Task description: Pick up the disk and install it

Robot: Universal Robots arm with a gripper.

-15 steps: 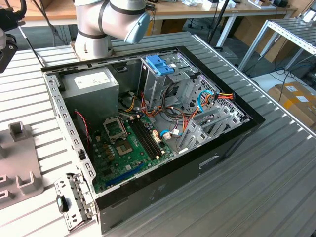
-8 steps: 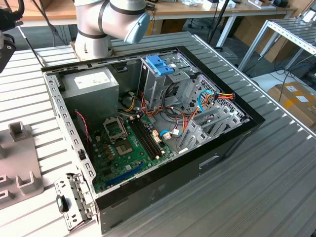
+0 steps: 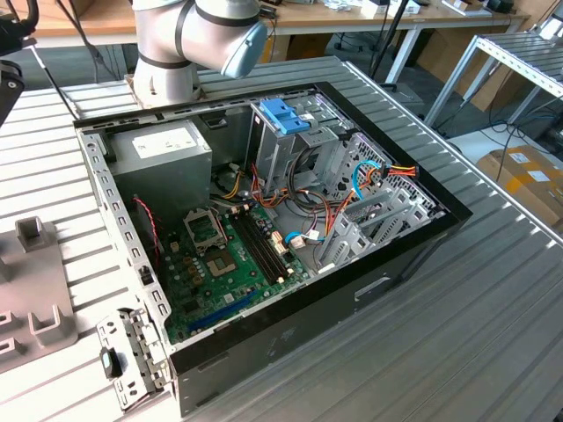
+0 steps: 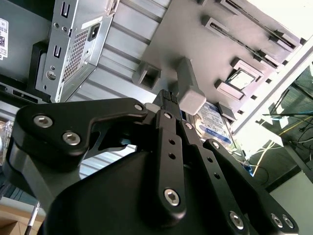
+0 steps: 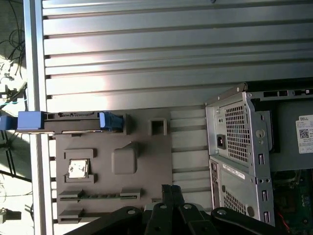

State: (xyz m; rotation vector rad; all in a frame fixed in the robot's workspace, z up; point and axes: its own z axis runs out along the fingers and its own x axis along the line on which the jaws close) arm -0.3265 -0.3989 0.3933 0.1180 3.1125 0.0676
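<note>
The disk stands on its edge in a slot of the grey fixture plate, a dark drive with bright blue carrier ends. In the second wrist view its labelled face peeks out behind the gripper links. My gripper hangs over the fixture plate on the side toward the computer case, well apart from the disk. Its black fingers are shut together with nothing between them.
The open computer case lies on the slatted table, with a light-blue bracket on its grey drive cage. Its rear panel sits beside the fixture plate. A chip rests in a fixture pocket. The arm's base stands behind the case.
</note>
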